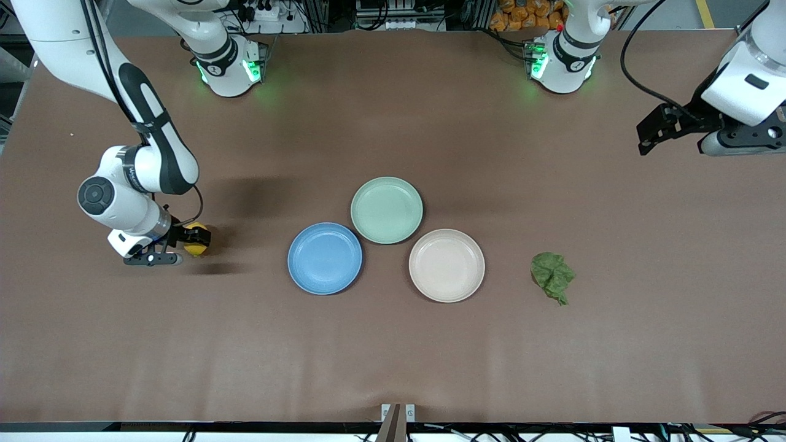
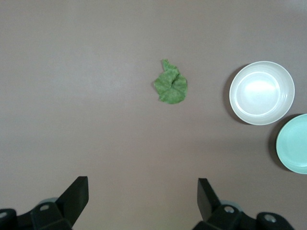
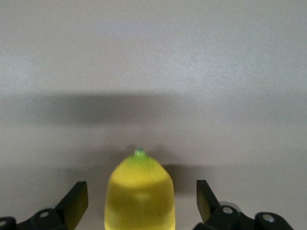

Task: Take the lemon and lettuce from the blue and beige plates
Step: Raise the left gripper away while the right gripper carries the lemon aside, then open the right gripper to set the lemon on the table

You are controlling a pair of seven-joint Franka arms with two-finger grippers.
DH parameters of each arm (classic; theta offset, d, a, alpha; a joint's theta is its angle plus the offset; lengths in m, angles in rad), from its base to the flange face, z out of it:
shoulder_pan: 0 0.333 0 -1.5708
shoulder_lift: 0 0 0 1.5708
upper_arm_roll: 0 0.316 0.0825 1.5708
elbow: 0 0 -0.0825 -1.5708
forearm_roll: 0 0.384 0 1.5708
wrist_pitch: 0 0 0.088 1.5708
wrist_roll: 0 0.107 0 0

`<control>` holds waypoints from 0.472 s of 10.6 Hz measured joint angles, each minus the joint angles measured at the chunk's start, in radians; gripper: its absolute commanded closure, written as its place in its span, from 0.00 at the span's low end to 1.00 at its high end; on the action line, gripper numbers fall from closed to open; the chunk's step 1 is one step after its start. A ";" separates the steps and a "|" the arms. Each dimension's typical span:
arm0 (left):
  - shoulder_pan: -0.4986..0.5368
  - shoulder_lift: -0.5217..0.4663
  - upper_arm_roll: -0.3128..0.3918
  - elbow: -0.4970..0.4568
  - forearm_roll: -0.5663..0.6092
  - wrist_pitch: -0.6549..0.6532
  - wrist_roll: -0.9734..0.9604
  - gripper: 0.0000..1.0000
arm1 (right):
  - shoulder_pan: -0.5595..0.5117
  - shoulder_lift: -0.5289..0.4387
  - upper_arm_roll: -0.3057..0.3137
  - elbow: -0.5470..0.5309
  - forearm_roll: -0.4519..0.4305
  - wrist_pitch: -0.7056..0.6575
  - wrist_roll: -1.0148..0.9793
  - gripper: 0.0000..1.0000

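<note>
I have the lemon (image 3: 139,191) sitting low between the right gripper's (image 1: 184,240) fingers, down at the table near the right arm's end, well apart from the blue plate (image 1: 325,258). In the right wrist view both fingertips stand clear of the fruit with a gap on each side, so I read the jaws as open and the lemon as released, not gripped. My worry here is the lemon itself: it is oval and smooth, so if I lift off crooked a fingertip could nudge it and it may roll across the brown table (image 1: 393,344). A straight rise should avoid that.

The lettuce (image 1: 552,277) lies flat on the table beside the beige plate (image 1: 446,265), toward the left arm's end, touching neither plate nor gripper. It is a light, crumpled leaf, so I judge it could shift from any brush or draught.

The left gripper (image 1: 651,136) hangs high over the table edge at its own end, fingers spread wide and empty; that arm is still moving. All three plates, the mint-green plate (image 1: 387,210) included, look bare, so both items seem off their plates already.
</note>
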 measured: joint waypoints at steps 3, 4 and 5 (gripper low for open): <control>0.001 0.001 0.000 0.032 -0.016 -0.033 0.046 0.00 | 0.001 -0.009 0.002 0.025 0.001 -0.036 0.000 0.00; 0.001 0.001 0.000 0.037 -0.016 -0.037 0.056 0.00 | 0.002 -0.028 0.003 0.047 0.001 -0.106 0.000 0.00; 0.002 0.001 0.000 0.038 -0.016 -0.038 0.073 0.00 | 0.003 -0.058 0.004 0.080 0.001 -0.203 0.000 0.00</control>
